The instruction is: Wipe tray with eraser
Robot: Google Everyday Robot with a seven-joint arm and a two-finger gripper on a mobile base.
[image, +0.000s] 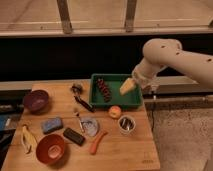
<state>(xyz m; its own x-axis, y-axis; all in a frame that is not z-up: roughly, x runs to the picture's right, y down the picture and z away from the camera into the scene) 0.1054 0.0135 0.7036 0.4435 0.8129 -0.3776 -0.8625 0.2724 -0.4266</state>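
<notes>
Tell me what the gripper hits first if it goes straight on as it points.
The gripper, above the green tray at its right side, points down-left: probably the tray's bare floor first, close to the dark cluster lying in it; depth is unclear.

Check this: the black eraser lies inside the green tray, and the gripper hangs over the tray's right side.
Wrong about the eraser. The camera view shows the eraser lying on the wooden table near the blue block, outside the tray. The gripper does hang over the tray's right side.
</notes>
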